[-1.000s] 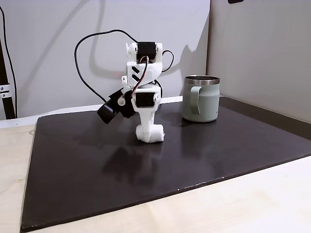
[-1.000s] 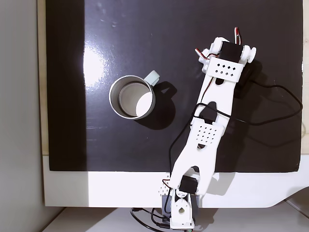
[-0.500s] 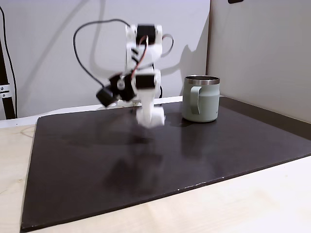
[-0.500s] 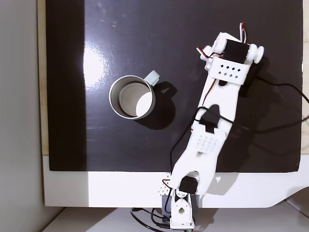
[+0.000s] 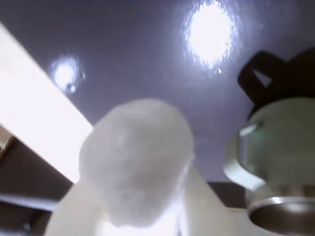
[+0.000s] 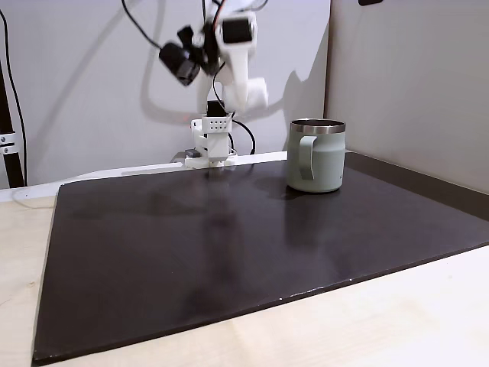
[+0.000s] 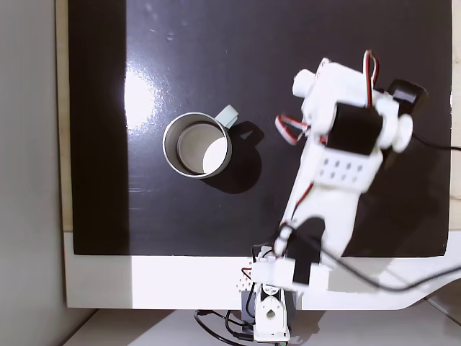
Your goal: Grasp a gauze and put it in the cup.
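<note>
Wrist view: the gauze is a soft white fuzzy roll, blurred by closeness, clenched between my two white fingers, which rise on either side of it from the bottom edge. I see one gauze, one cup, one mat. The rounded end of the roll faces the camera, so its long axis seems to run away from the lens toward the mat; the blur keeps me from being surer. To the right in this view stands the cup, pale green, its loop handle turned toward the gauze and its steel rim at the bottom right; the cup appears upside down here, so the picture is likely turned over.

In a fixed view from the side, I hold the gauze high in the air, well above the mat and to the left of the cup, higher than its rim. My gripper points down. The cup stands upright on the mat, handle facing the camera.

In a fixed view from above, my gripper hangs to the right of the cup, apart from it. The cup's handle points up and right. The cup's inside looks bare.
</note>
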You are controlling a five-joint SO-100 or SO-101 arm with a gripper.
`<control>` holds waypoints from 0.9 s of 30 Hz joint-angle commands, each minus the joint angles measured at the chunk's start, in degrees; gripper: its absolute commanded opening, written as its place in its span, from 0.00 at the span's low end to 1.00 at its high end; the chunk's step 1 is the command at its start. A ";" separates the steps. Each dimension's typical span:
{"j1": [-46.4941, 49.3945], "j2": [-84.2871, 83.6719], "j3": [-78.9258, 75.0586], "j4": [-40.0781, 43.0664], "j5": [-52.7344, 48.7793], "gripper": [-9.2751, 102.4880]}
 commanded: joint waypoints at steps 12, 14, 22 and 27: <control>-17.84 18.11 12.92 0.35 -0.35 0.09; -21.09 18.54 13.80 0.35 -0.09 0.08; -35.42 20.74 20.39 0.35 0.26 0.08; -40.25 21.09 23.99 0.35 1.32 0.08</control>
